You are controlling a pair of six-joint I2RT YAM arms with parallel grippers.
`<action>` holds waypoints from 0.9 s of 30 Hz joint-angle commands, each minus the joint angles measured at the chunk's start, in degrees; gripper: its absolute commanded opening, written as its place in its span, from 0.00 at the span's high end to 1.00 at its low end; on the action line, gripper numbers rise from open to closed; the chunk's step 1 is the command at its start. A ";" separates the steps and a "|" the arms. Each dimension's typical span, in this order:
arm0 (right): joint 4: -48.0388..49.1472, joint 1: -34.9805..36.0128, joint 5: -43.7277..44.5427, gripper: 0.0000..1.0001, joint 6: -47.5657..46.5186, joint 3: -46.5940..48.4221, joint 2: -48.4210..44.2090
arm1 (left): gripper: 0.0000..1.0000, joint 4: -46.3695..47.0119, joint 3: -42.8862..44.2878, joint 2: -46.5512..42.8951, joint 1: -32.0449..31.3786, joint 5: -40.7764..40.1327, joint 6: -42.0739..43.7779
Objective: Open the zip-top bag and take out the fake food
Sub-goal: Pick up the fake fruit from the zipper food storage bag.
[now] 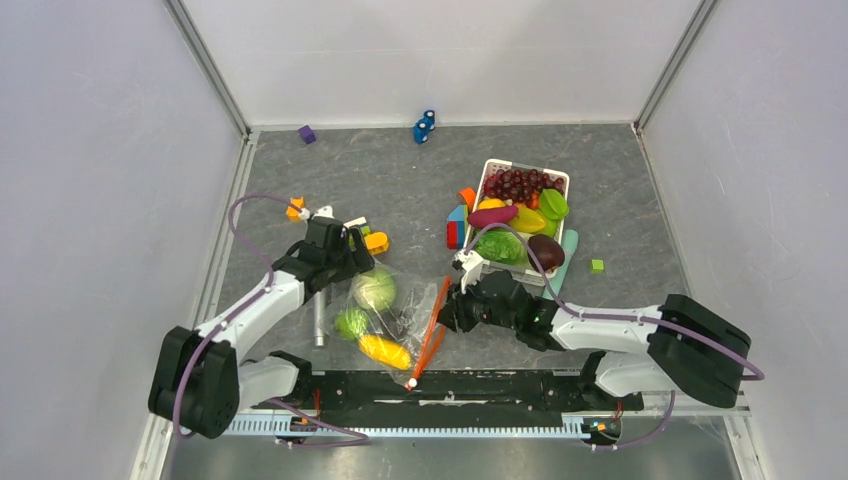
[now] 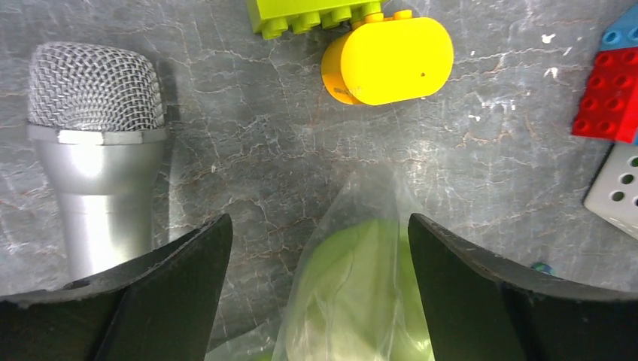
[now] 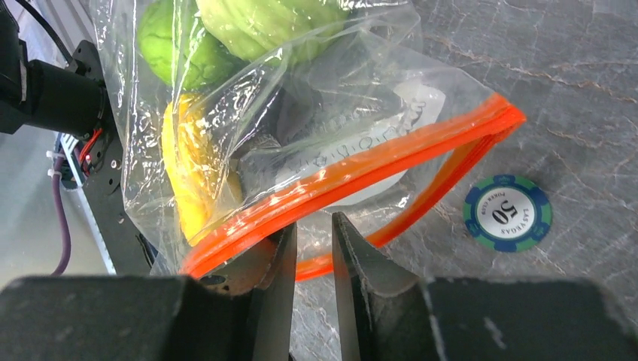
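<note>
The clear zip-top bag [image 1: 400,315] lies flat near the front edge, its orange zipper strip [image 1: 432,328] parted into two bands [image 3: 353,177]. Inside it I see fake food: a pale cabbage [image 1: 375,288] [image 2: 353,293], a round green fruit [image 1: 350,322] [image 3: 177,41] and a yellow corn cob [image 1: 385,351] [image 3: 188,165]. My left gripper [image 1: 350,262] [image 2: 320,222] stands wide open over the bag's far corner, straddling the cabbage without touching it. My right gripper [image 1: 447,308] [image 3: 312,218] is at the zipper, jaws a narrow gap apart, tips just under the upper band, nothing pinched.
A silver microphone [image 1: 318,325] [image 2: 94,150] lies left of the bag. A yellow block [image 2: 391,60] and red block [image 2: 609,98] sit beyond the left gripper. A poker chip [image 3: 507,213] lies right of the zipper. The white basket [image 1: 528,167] of toy produce stands behind the right arm.
</note>
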 commanded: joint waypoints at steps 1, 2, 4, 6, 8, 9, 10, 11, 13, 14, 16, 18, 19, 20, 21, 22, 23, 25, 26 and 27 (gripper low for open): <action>8.42 0.47 1.28 0.71 1.40 0.03 1.95 | 0.05 -5.66 3.31 -5.66 0.08 -2.56 0.06; 8.81 0.55 1.34 0.71 1.57 -0.09 2.23 | 0.03 -6.49 3.16 -6.91 0.11 -3.09 -0.28; 9.56 0.59 1.35 0.71 2.03 -0.61 2.52 | 0.00 -8.66 2.73 -9.14 0.15 -4.21 -1.09; 10.51 0.73 1.32 0.71 2.37 -1.27 2.71 | 0.00 -10.85 1.85 -11.56 0.16 -4.71 -2.13; 10.99 1.05 1.37 0.71 2.63 -1.77 3.06 | 0.00 -11.85 0.25 -14.63 0.20 -4.51 -3.57; 10.93 1.18 1.36 0.71 2.64 -1.84 3.21 | 0.00 -12.55 -0.66 -16.49 0.19 -4.48 -4.24; 10.92 1.34 1.38 0.71 2.55 -1.86 3.36 | 0.00 -13.23 -1.37 -18.33 0.21 -4.45 -5.17; 10.92 1.50 1.41 0.71 2.61 -2.08 3.48 | 0.00 -13.92 -2.39 -19.83 0.15 -4.33 -6.11; 11.00 1.87 1.49 0.71 2.63 -2.37 3.58 | 0.02 -14.31 -4.49 -23.13 0.15 -3.51 -7.66; 10.99 2.04 1.57 0.71 2.62 -2.46 3.58 | 0.04 -14.53 -5.28 -24.74 0.12 -2.86 -8.36; 11.00 2.47 1.87 0.71 2.79 -2.65 3.66 | 0.08 -14.59 -7.22 -27.16 0.08 -1.12 -9.82; 10.92 2.85 2.04 0.71 3.04 -2.96 3.75 | 0.12 -14.62 -8.67 -29.18 0.06 0.59 -10.80; 10.99 3.06 2.11 0.71 3.27 -3.19 3.71 | 0.14 -14.37 -9.38 -30.13 0.09 1.60 -11.09; 11.07 3.26 2.37 0.71 3.53 -3.52 3.59 | 0.16 -13.89 -10.20 -31.09 0.08 2.80 -11.41; 11.29 3.52 2.51 0.71 3.86 -3.97 3.42 | 0.19 -13.30 -10.99 -31.79 0.06 3.85 -11.66; 11.52 3.76 2.61 0.71 4.17 -4.39 3.26 | 0.22 -12.75 -11.57 -32.65 0.06 4.80 -11.82; 11.94 3.88 2.68 0.70 4.51 -4.91 3.09 | 0.22 -12.38 -12.28 -33.46 0.06 6.00 -11.99; 12.65 4.29 3.06 0.69 5.24 -5.86 2.79 | 0.30 -11.74 -13.36 -34.35 0.13 7.54 -12.11; 13.20 4.41 3.16 0.69 5.44 -6.43 2.62 | 0.36 -11.28 -13.92 -34.57 0.14 8.24 -12.02; 13.58 4.55 3.30 0.68 5.66 -6.74 2.62 | 0.41 -10.71 -14.37 -34.54 0.04 8.94 -12.02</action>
